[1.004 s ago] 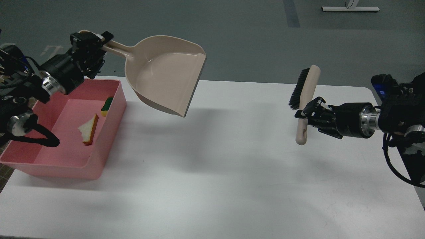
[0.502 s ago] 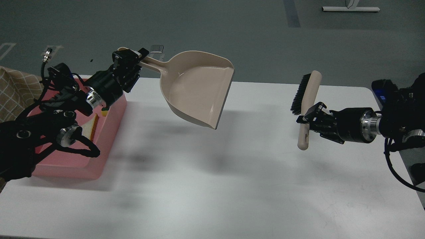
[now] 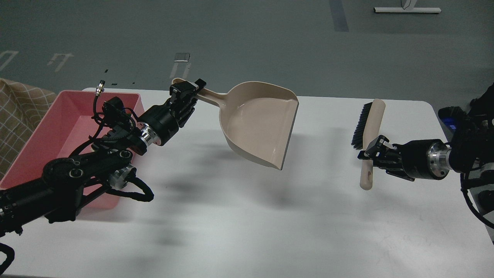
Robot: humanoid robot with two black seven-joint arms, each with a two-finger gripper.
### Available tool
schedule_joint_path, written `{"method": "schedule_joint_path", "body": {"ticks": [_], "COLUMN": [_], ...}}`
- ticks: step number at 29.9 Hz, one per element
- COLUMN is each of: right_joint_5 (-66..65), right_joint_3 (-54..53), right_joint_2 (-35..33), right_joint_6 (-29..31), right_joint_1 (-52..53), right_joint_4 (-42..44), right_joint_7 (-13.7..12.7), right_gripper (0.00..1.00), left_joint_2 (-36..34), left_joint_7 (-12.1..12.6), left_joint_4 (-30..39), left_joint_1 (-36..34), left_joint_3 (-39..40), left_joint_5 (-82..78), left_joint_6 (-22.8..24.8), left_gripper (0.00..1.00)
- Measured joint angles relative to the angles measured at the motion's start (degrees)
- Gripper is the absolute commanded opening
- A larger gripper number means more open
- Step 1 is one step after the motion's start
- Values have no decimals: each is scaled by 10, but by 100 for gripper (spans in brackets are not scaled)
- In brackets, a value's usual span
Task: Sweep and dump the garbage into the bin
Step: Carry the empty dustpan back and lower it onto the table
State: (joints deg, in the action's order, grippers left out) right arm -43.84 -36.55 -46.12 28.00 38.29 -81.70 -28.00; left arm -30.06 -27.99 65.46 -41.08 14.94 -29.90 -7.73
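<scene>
The white table (image 3: 247, 216) carried the pink bin (image 3: 58, 127) at its far left corner. The bin's right wall and much of its floor were hidden, so its contents could not be told. Soft shadows lay right of the bin.

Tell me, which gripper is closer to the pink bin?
Left. The left gripper, shut on the dustpan handle, hangs just right of the bin. The right gripper, holding the brush, is far across the table.
</scene>
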Motion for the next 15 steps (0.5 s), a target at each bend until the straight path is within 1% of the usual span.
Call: {"method": "schedule_joint_path", "body": {"ticks": [5,15], "right_joint_5": [-16,-43], "right_joint_3": [5,40], "right_joint_2": [-6,-6], "right_joint_6": [0,0], "right_joint_1": [0,2], "right_joint_4": [6,19], "right_joint_7": [0,0], "right_gripper": [0,0], "left_joint_2": [27,57], "left_joint_7": [0,0], "left_joint_4": [-4,-11], "left_joint_1": [13,27], "left_joint_3": [0,-2], "left_joint_5": [0,0], "left_joint_6": [-29,-64], "left_gripper": [0,0]}}
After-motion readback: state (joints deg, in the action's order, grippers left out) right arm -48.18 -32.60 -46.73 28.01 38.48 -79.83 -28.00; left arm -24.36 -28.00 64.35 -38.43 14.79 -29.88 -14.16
